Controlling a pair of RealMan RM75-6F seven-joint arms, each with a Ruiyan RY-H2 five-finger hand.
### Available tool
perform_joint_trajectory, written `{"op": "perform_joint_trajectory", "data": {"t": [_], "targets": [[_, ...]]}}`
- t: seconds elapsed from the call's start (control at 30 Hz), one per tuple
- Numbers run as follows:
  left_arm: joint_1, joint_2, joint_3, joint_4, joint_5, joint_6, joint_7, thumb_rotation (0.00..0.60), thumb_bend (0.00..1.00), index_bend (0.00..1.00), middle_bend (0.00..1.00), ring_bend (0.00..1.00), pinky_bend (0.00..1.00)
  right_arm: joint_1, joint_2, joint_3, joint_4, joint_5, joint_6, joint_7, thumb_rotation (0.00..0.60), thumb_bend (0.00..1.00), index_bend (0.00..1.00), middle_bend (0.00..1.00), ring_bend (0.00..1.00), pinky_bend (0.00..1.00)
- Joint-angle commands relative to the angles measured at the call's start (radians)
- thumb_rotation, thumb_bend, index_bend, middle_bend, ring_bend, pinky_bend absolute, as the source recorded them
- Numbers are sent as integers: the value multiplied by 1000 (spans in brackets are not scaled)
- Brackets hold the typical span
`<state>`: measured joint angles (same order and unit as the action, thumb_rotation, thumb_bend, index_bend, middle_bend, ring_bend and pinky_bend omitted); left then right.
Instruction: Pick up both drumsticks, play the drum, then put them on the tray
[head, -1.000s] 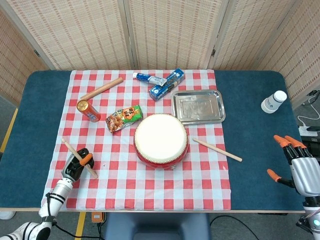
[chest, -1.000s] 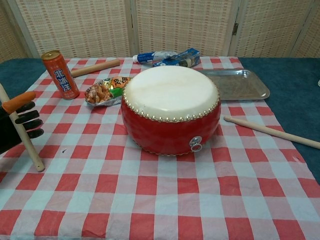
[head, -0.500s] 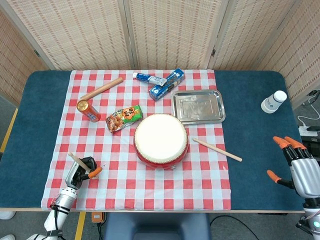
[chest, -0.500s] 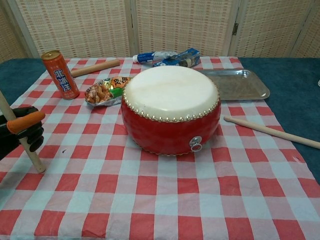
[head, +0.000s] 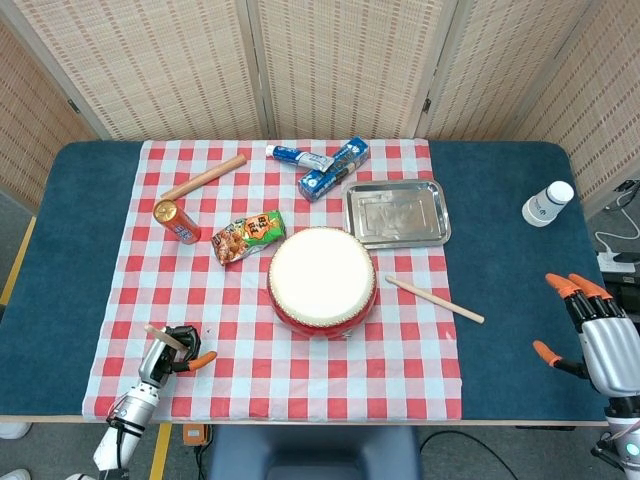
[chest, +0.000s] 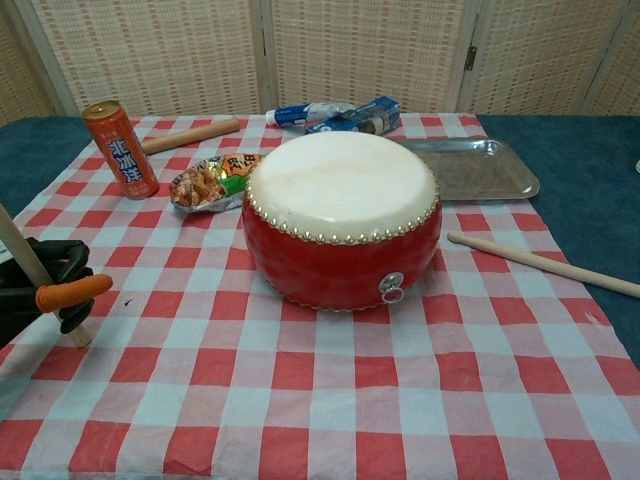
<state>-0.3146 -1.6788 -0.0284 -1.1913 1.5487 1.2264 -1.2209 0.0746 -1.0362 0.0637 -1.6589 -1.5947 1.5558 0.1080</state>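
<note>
The red drum (head: 322, 281) (chest: 341, 215) with its white skin stands in the middle of the checked cloth. My left hand (head: 168, 351) (chest: 42, 290) grips one wooden drumstick (head: 160, 334) (chest: 22, 250) near the cloth's front left corner; the stick stands steeply, its lower end at the cloth. The second drumstick (head: 434, 299) (chest: 542, 264) lies flat to the right of the drum. The steel tray (head: 396, 212) (chest: 478, 167) sits behind the drum to the right. My right hand (head: 600, 338) hovers open at the table's front right edge, away from the stick.
An orange can (head: 176, 221) (chest: 119, 148) and a snack bag (head: 248, 236) (chest: 208, 180) lie left of the drum. A wooden rolling pin (head: 204, 177), a toothpaste tube (head: 299, 156) and a blue box (head: 333, 168) sit at the back. A white cup (head: 548, 204) stands far right.
My left hand has pulled back toward the front edge with the drumstick still in its grip. The right hand has stayed put.
</note>
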Motion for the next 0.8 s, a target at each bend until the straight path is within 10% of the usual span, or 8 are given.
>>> {"op": "perform_joint_trajectory", "data": {"t": [0.03, 0.8], "targets": [[-2, -14, 7, 18, -1, -3, 7, 599, 174, 779, 904, 761, 766, -1, 1, 0, 0, 1, 1, 0, 600, 98, 126, 152, 85, 163], [-8, -98, -12, 130, -61, -24, 119, 600, 346, 994, 1000, 981, 1000, -4, -4, 3, 3, -7, 15, 3, 600, 98, 126, 152, 86, 163]]}}
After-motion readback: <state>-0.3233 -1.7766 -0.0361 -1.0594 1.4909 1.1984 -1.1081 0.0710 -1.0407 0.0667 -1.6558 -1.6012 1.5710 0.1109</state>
